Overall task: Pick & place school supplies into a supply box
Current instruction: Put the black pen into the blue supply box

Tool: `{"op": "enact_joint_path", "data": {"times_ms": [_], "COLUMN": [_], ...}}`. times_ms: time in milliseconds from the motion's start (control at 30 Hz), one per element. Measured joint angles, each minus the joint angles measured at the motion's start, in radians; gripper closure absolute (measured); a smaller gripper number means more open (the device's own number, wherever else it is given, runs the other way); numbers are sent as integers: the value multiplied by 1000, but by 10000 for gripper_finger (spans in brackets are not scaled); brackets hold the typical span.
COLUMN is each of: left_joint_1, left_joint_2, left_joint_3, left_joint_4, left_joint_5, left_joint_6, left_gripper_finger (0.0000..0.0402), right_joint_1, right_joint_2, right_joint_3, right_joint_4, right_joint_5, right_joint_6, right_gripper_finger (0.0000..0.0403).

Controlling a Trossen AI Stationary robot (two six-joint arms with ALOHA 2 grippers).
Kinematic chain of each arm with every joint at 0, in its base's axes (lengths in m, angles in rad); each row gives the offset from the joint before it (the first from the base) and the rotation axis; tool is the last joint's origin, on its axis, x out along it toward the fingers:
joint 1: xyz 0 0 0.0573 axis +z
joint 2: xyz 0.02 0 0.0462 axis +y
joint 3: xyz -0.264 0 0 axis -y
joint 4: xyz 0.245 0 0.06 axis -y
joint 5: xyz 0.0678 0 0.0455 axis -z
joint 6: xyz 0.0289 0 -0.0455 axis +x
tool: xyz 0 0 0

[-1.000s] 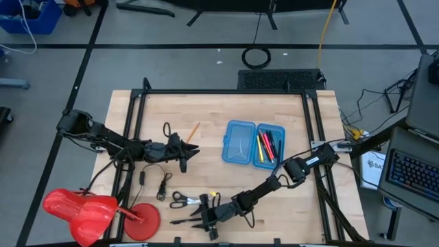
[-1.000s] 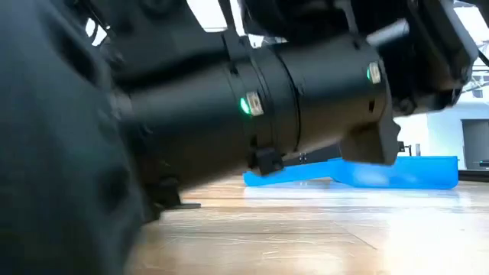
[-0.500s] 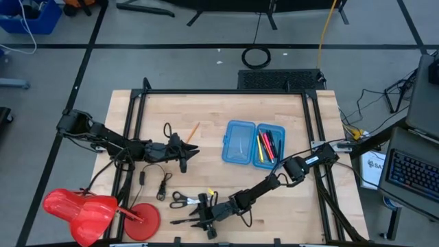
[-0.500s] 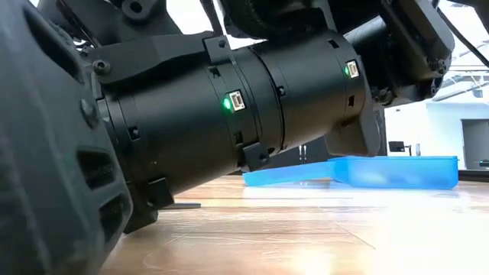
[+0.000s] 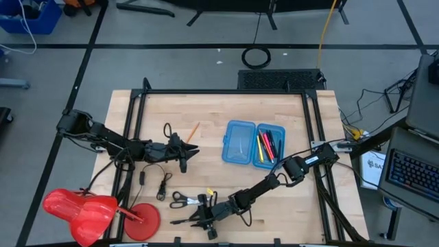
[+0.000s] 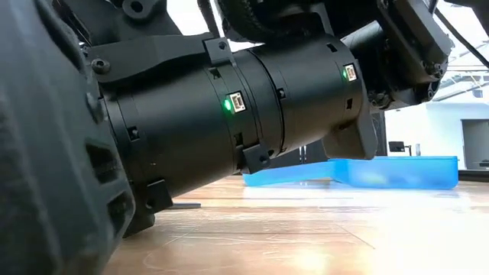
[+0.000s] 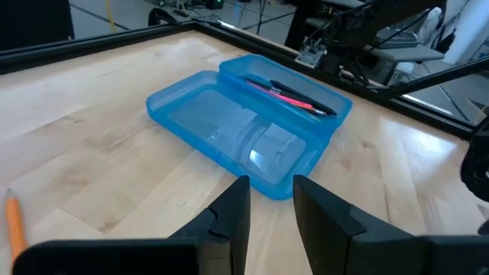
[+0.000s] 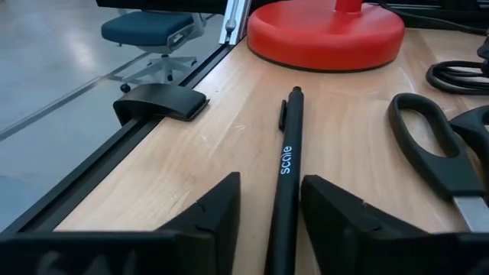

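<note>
The table [image 5: 219, 147] carried everything, and the supply box [image 5: 253, 144] lay open right of centre, its right half already holding pink and yellow markers [image 5: 263, 145] and dark pens. The red plastic object [image 5: 89, 211] hung off the near left corner.

The right gripper [image 8: 269, 202] was down at the near edge, its fingers straddling a black pen [image 8: 286, 187] that ran lengthways between them; the gap was about twice as wide as the barrel, and whether the pads were touching it could not be told. The scissors [image 8: 439, 160] lay just beside, to one side of that pen.

To do this pick well, the fingers would need to close squarely on the barrel, low to the wood, without nudging the scissors, then lift straight before swinging toward the box.

The left gripper [image 7: 270, 206] waited over the table's left part, narrowly parted and empty, facing the box, an orange pencil [image 7: 14, 223] near it.
</note>
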Motion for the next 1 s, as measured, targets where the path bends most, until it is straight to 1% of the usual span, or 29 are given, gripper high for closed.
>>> {"op": "enact_joint_path", "data": {"times_ms": [300,400,500,1000], "left_joint_1": [0,0,0,0], "left_joint_2": [0,0,0,0], "left_joint_3": [0,0,0,0], "left_joint_4": [0,0,0,-16], "left_joint_5": [-12,-12,-12,-12], "left_joint_6": [11,11,11,11], "left_gripper_finger": [298,298,298,298], "right_joint_1": [-12,-13,-14,-14], "right_joint_2": [1,1,1,-8], "right_joint_3": [0,0,0,0], "right_joint_4": [-18,-23,-31,-29], "right_joint_5": [3,-2,-17,-18], "right_joint_6": [20,22,22,2], "right_gripper_finger": [358,379,379,379]}}
